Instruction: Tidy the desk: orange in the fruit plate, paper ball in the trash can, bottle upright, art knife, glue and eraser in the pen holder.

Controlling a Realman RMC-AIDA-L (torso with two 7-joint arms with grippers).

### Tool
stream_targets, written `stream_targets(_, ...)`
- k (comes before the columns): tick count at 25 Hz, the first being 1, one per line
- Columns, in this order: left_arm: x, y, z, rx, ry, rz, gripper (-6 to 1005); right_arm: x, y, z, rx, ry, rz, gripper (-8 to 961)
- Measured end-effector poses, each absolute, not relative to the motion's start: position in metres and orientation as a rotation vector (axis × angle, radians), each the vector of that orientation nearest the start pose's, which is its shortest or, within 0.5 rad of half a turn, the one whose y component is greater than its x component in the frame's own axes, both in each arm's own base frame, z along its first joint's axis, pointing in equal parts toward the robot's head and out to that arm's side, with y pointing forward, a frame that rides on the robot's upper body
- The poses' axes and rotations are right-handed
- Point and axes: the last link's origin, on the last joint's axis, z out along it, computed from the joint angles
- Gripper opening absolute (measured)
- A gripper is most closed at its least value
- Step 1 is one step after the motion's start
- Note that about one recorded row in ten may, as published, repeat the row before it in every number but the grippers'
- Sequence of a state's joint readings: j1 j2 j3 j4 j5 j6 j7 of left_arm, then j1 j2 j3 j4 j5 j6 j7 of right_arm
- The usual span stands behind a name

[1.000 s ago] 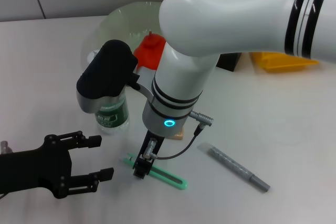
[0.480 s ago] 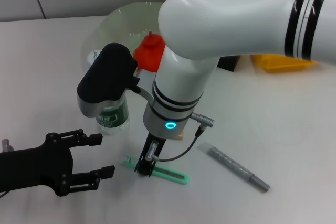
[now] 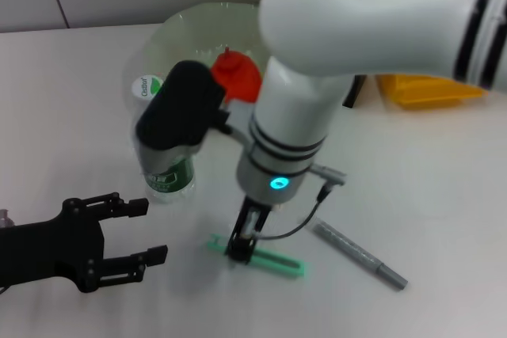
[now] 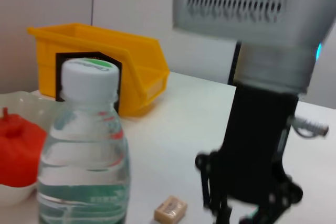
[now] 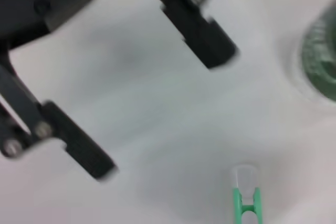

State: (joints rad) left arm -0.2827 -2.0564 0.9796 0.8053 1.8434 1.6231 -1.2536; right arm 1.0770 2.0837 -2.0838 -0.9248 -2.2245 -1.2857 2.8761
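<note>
Head view: right gripper (image 3: pixel 241 249) down on the green art knife (image 3: pixel 257 255) lying flat on the white desk (image 3: pixel 444 195); its jaws seem to straddle the knife near one end, and they have clamped it.
Left gripper (image 3: pixel 127 237): low beside the work, fingers spread, holding nothing.
Bottle (image 3: pixel 166 165): already upright, next to the fruit plate (image 3: pixel 170 33).
Fruit plate: a red-orange fruit-like thing (image 3: pixel 235 77) sits inside, probably the orange.
Eraser (image 4: pixel 170 208): on the desk near the bottle, not stowed.
Grey glue stick (image 3: pixel 360 255): flat on the desk beside the knife.
Pen holder, paper ball: neither identifiable.
Left to do, by my reckoning: knife, glue, eraser.
</note>
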Motion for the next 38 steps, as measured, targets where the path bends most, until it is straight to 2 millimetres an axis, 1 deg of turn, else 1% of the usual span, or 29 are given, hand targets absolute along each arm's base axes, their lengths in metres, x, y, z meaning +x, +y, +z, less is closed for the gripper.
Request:
stream_targets(1,-0.290,0.268,0.000,-2.834,-0.443,-0.629,756,0.089,0.328,-0.132,-2.817,0.643,-0.827,168)
stream_targets(2,-0.290,0.268,0.002,-2.825,-0.446,-0.633,756,0.088,0.330,-0.116,-2.798,0.652,-0.782,170)
stream_targets(3,-0.290,0.268,0.002,-2.825,-0.446,-0.633,757,0.088,0.330,-0.116,-2.798,0.652,-0.782,172)
stream_targets(4,-0.291,0.269,0.003,-2.817,-0.451,-0.637,757,0.087,0.331,-0.095,-2.783,0.673,-0.719,173)
stream_targets(5,-0.292,0.270,0.005,-2.802,-0.461,-0.646,757,0.088,0.331,-0.087,-2.778,0.679,-0.702,175)
stream_targets(6,-0.292,0.271,0.005,-2.800,-0.461,-0.647,757,0.088,0.331,-0.087,-2.778,0.679,-0.702,177)
stream_targets(7,-0.292,0.271,0.005,-2.797,-0.460,-0.649,757,0.091,0.330,-0.067,-2.778,0.706,-0.651,178)
stream_targets(8,-0.292,0.271,0.005,-2.797,-0.460,-0.649,757,0.091,0.330,-0.067,-2.778,0.706,-0.651,180)
stream_targets(9,-0.292,0.272,0.006,-2.794,-0.459,-0.651,757,0.099,0.329,-0.045,-2.775,0.743,-0.581,181)
stream_targets(10,-0.291,0.274,0.008,-2.781,-0.456,-0.659,757,0.103,0.329,-0.033,-2.769,0.762,-0.541,183)
stream_targets(11,-0.291,0.275,0.008,-2.778,-0.455,-0.660,757,0.103,0.329,-0.033,-2.769,0.762,-0.541,185)
stream_targets(12,-0.291,0.275,0.009,-2.772,-0.454,-0.663,757,0.114,0.330,-0.010,-2.745,0.791,-0.446,186)
stream_targets(13,-0.291,0.275,0.009,-2.772,-0.454,-0.663,757,0.114,0.330,-0.010,-2.745,0.791,-0.446,188)
stream_targets(15,-0.290,0.278,0.011,-2.758,-0.455,-0.671,757,0.126,0.330,0.017,-2.699,0.801,-0.335,191)
stream_targets(16,-0.289,0.279,0.011,-2.752,-0.458,-0.676,757,0.131,0.329,0.026,-2.682,0.800,-0.299,193)
stream_targets(17,-0.289,0.280,0.012,-2.748,-0.461,-0.681,757,0.144,0.325,0.047,-2.640,0.775,-0.202,195)
stream_targets(20,-0.289,0.284,0.012,-2.727,-0.476,-0.698,757,0.160,0.323,0.072,-2.602,0.734,-0.031,200)
stream_targets(21,-0.289,0.284,0.012,-2.727,-0.476,-0.698,757,0.160,0.323,0.072,-2.602,0.734,-0.031,201)
stream_targets(22,-0.288,0.286,0.011,-2.720,-0.481,-0.704,756,0.172,0.323,0.087,-2.584,0.706,0.100,203)
stream_targets(23,-0.288,0.286,0.011,-2.720,-0.481,-0.704,756,0.172,0.323,0.087,-2.584,0.706,0.100,204)
stream_targets(26,-0.287,0.288,0.010,-2.715,-0.488,-0.710,756,0.184,0.325,0.100,-2.581,0.634,0.268,209)
stream_targets(27,-0.287,0.288,0.010,-2.715,-0.488,-0.710,756,0.191,0.328,0.106,-2.569,0.573,0.364,211)
stream_targets(28,-0.286,0.293,0.008,-2.712,-0.491,-0.707,756,0.194,0.330,0.108,-2.562,0.536,0.410,213)
stream_targets(30,-0.286,0.293,0.008,-2.712,-0.491,-0.707,756,0.199,0.335,0.110,-2.546,0.467,0.482,216)
stream_targets(31,-0.286,0.293,0.008,-2.712,-0.491,-0.707,756,0.199,0.335,0.110,-2.546,0.467,0.482,218)
stream_targets(32,-0.285,0.294,0.006,-2.710,-0.500,-0.709,756,0.204,0.340,0.111,-2.522,0.396,0.534,219)
stream_targets(33,-0.285,0.294,0.006,-2.710,-0.500,-0.709,756,0.204,0.340,0.111,-2.522,0.396,0.534,221)
stream_targets(37,-0.285,0.294,0.001,-2.712,-0.526,-0.726,757,0.216,0.355,0.113,-2.433,0.280,0.588,228)
stream_targets(38,-0.285,0.294,0.001,-2.712,-0.526,-0.726,757,0.216,0.355,0.113,-2.433,0.280,0.588,229)
